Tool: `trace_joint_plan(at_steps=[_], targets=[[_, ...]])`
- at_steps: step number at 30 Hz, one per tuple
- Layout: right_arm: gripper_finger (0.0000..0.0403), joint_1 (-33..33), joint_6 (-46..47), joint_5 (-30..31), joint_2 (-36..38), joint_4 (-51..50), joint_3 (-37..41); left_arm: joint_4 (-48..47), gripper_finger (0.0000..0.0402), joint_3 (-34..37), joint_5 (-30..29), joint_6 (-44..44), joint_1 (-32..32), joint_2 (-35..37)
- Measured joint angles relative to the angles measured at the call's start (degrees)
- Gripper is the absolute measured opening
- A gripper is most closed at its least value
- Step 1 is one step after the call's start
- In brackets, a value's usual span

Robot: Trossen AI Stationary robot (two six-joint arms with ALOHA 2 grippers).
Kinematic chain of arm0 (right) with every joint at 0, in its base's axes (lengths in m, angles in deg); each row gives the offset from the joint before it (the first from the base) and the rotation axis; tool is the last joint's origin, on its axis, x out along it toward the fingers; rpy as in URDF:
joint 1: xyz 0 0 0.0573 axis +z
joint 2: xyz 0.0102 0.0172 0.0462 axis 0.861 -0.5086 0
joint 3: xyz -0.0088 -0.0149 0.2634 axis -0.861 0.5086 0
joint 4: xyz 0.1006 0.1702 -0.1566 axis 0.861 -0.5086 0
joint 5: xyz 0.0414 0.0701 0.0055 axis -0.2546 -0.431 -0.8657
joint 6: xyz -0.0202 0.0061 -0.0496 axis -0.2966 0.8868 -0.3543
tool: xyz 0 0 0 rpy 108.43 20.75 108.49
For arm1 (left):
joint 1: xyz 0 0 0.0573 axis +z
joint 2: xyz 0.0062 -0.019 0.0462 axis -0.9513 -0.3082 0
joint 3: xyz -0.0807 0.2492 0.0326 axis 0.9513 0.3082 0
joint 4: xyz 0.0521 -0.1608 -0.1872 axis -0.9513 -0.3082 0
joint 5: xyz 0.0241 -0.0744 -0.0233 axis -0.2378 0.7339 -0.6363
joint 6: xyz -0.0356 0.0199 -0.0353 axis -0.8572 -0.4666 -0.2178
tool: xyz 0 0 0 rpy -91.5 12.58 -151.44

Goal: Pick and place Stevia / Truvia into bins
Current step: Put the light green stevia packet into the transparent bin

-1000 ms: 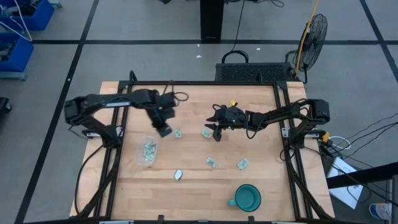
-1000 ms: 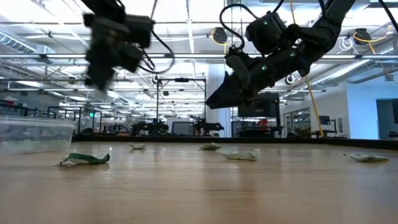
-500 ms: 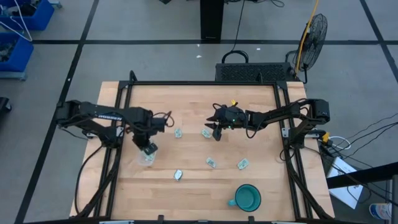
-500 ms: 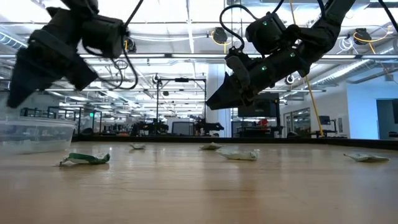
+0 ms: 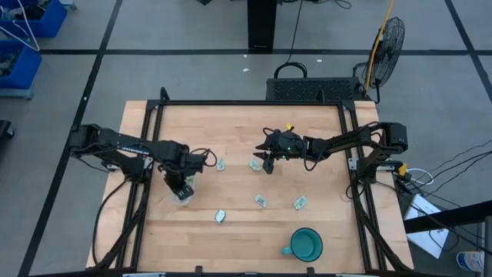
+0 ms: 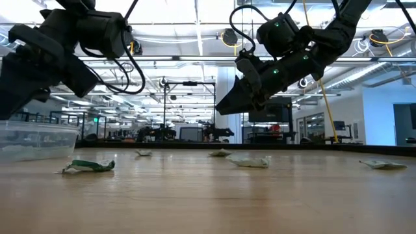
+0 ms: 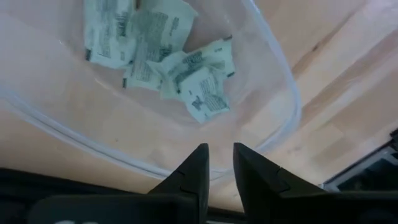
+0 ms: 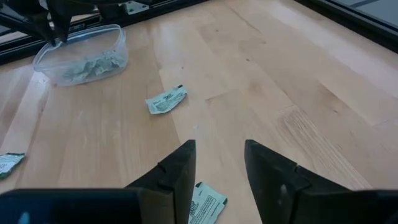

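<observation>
The clear bin stands near the table's left side and holds several pale green and white Stevia sachets. My left gripper hangs just above the bin, pointing steeply down. Its fingers are slightly open with nothing between them. More sachets lie flat on the wood. My right gripper hovers open at mid-table over a sachet.
A teal cup stands near the front edge at the right. In the low view a crumpled sachet lies in front of the bin. Black frame rails run along the table's sides.
My left gripper has swung from beyond the bin's far right corner toward the table's near left. It has come down over the bin and tipped more steeply downward. My right arm has kept still.
</observation>
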Motion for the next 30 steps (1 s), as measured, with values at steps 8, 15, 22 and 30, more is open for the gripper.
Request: trace_joint_plan(at_steps=[8,15,22,30], targets=[[0.0130,0.0,-2.3,-4.6,2.1,-0.8,-0.9,-0.2,0.0087,-2.6,0.6,1.9,1.8,0.0],[0.0130,0.6,-4.0,-5.8,9.1,-10.1,-6.0,0.2,0.0088,-10.6,-3.5,8.2,5.1,0.0],[0.0130,4.0,-8.6,-7.8,13.5,-41.8,-9.7,7.7,0.0088,-15.5,-15.5,14.4,9.3,0.0],[0.0130,12.1,-2.1,-18.0,13.8,-62.5,-7.2,18.2,0.0088,-15.6,-14.1,14.0,13.4,0.0]])
